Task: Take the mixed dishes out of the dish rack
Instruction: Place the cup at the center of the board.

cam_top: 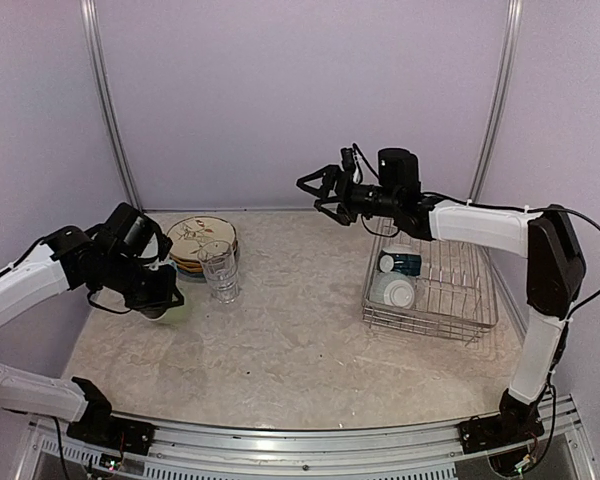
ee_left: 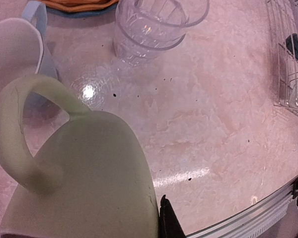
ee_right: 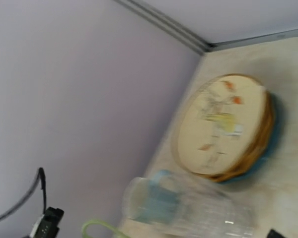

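Mug, pale green, is clenched in left end effector; right end effector hangs released.

Soft even light, glare, right-wrist blur

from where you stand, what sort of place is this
Probably a robot test cell staged as a kitchen counter: bare lilac walls with metal rails, a marble-look table, and on it a wire dish rack, stacked plates and a glass tumbler.
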Controlling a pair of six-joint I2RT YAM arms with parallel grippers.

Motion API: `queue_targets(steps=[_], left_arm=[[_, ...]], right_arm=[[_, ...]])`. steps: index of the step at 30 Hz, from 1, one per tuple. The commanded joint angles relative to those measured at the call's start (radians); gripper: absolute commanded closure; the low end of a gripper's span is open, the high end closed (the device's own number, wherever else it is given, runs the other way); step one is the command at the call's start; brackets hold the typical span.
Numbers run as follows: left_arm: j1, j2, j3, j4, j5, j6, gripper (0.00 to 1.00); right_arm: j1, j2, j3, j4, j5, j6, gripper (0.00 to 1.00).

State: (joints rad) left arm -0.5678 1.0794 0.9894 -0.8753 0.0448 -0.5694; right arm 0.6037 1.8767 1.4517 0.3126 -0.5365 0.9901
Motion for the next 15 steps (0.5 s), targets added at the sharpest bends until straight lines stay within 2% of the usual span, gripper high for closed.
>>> queue_targets(steps=[1, 7, 11, 15], left_arm=[[0.006, 0.083, -0.012, -0.007, -0.042, -0.046, 1.00], [0.008, 0.223, -0.014, 0.012, -0.086, -0.059, 1.00], [0.006, 0.315, 0.006, 0.010, -0.112, -0.058, 1.00], [0.005, 0.348, 0.011, 0.014, -0.124, -0.058, 0.98]], right_arm=[[-0.012, -0.051, 0.075, -0.304, 0.122, -0.207, 0.00], [-0.012, -0.056, 0.215, -0.716, 0.404, -0.421, 0.00], [-0.012, -0.044, 0.297, -0.976, 0.684, -0.488, 0.00], [-0.025, -0.027, 0.303, -1.121, 0.827, -0.508, 0.00]])
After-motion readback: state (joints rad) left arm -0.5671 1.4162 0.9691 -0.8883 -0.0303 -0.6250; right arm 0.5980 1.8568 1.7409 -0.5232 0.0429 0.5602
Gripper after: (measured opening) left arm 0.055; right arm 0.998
